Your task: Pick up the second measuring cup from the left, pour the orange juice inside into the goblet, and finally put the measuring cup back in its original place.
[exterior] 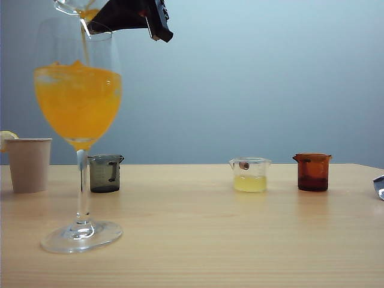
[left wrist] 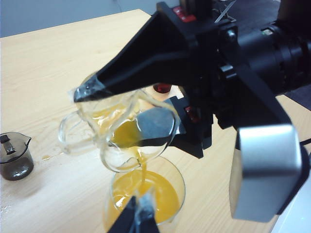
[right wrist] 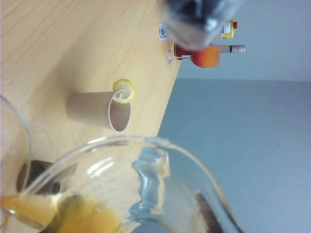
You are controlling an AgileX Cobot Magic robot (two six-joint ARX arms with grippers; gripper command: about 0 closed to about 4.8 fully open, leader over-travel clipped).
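Note:
My right gripper (exterior: 99, 13) hangs at the top of the exterior view, shut on the clear measuring cup (exterior: 73, 7). The cup is tipped over the goblet (exterior: 78, 90), and a thin stream of orange juice (exterior: 85, 45) runs into the bowl. The bowl holds a good deal of orange juice (exterior: 78, 102). In the left wrist view the right gripper (left wrist: 116, 116) clamps the cup (left wrist: 114, 141) above the goblet (left wrist: 167, 170). My left gripper (left wrist: 138, 218) hovers above the goblet with its fingers together and nothing held. The right wrist view shows the cup (right wrist: 146, 184) close up.
A beige paper cup (exterior: 29, 163) with a lemon slice stands at the far left. A smoky grey cup (exterior: 105, 173) sits behind the goblet's stem. A clear cup of pale yellow liquid (exterior: 249, 175) and an amber-red cup (exterior: 312, 171) stand to the right.

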